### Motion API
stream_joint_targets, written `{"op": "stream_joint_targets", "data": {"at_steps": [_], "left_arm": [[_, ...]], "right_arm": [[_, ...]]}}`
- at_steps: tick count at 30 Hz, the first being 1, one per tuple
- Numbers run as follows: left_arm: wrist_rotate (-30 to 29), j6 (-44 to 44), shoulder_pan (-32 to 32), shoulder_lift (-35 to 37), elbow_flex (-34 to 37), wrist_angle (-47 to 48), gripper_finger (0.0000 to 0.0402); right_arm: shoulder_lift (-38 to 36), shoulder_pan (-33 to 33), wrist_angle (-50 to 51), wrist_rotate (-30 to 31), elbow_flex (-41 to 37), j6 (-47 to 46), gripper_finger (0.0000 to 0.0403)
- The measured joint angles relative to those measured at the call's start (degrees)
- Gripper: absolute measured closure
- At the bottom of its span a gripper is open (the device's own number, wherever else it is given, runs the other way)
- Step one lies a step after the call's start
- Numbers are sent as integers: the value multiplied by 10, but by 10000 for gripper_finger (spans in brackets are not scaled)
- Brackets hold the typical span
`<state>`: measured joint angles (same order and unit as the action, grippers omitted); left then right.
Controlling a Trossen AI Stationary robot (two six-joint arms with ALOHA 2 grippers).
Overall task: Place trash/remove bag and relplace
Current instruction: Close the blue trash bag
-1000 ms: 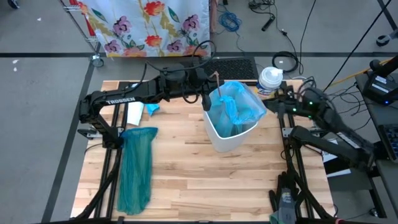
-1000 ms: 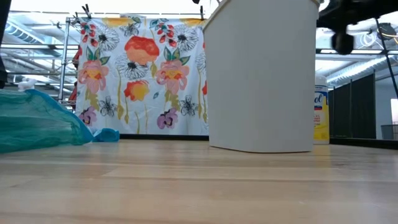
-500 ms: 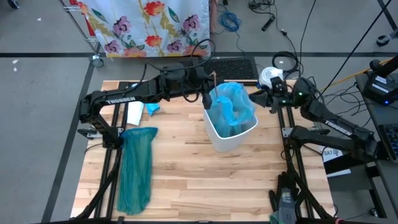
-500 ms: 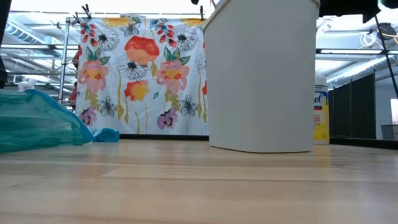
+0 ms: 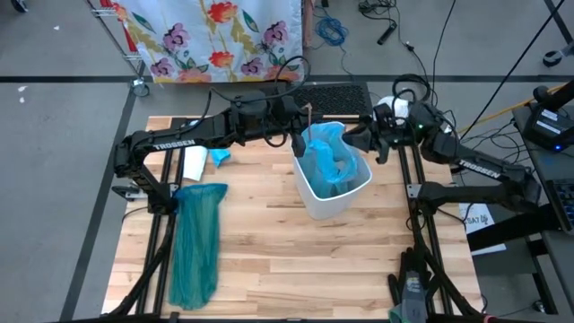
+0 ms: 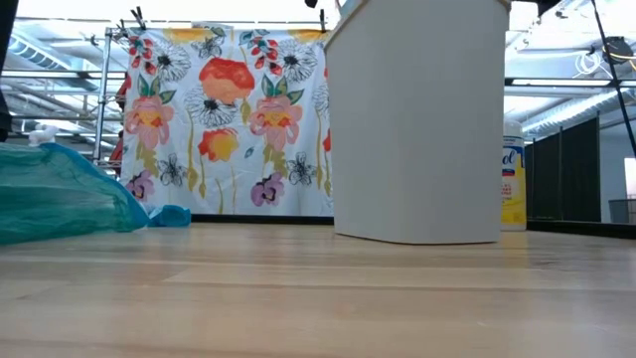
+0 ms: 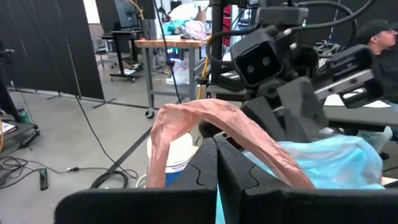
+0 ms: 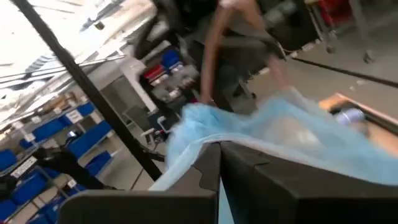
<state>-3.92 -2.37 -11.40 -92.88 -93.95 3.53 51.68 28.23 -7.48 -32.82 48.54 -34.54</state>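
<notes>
Bag [image 5: 334, 157]: one pale sky-blue liner, bunched and crumpled in the mouth of the single white bin [image 5: 328, 201], which stands near the middle-far part of the table. Its plastic rises above the rim and is drawn out roughly across the table, left to right, between the two grippers; no clean long axis beyond that. Bin stands upright, its open mouth facing up.

Left gripper [image 5: 298, 144] sits at the bin's left rim, fingers [image 7: 205, 174] pressed together on a pinkish-tan strip of thin plastic [image 7: 211, 121] with blue bag film just beside it. Right gripper [image 5: 361, 142] at the bin's far-right rim, fingers [image 8: 208, 174] closed tight with pale blue film draped over them.

Surface: light butcher-block wood table [image 5: 269, 260]. One darker teal-green bag [image 5: 195, 242] lies flat along the left side, long axis running near to far. One white cup [image 5: 194, 163] and one small blue scrap [image 5: 221, 156] lie near the left arm. One white wipes canister [image 5: 391, 108] at the far right edge.

Room: grey floor, loose cables, one floral cloth [image 6: 229, 119] hanging behind the table; shelving and a person partly visible in the left wrist view.
</notes>
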Motion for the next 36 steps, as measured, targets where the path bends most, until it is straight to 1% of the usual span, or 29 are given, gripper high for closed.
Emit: {"op": "stream_joint_targets", "data": {"at_steps": [11, 14, 18, 22, 25, 33, 34, 36], "left_arm": [[0, 0, 0, 0, 0, 0, 402], [0, 0, 0, 0, 0, 0, 402], [0, 1, 2, 0, 0, 0, 402], [4, 1, 3, 0, 0, 0, 402], [5, 1, 3, 0, 0, 0, 402], [7, 4, 3, 0, 0, 13, 402], [7, 4, 3, 0, 0, 19, 402], [7, 4, 3, 0, 0, 32, 402]], "right_arm": [[47, -22, -86, 1, 65, 29, 403], [45, -21, -84, -4, 82, 28, 403], [27, -21, -54, -12, 96, 27, 403], [-1, -21, 12, -16, 99, 26, 403], [-24, -21, 90, -11, 99, 23, 403], [-74, -21, 358, 75, 99, 23, 403], [-76, -21, 380, 77, 99, 25, 403], [-78, -21, 392, 79, 99, 25, 403]]}}
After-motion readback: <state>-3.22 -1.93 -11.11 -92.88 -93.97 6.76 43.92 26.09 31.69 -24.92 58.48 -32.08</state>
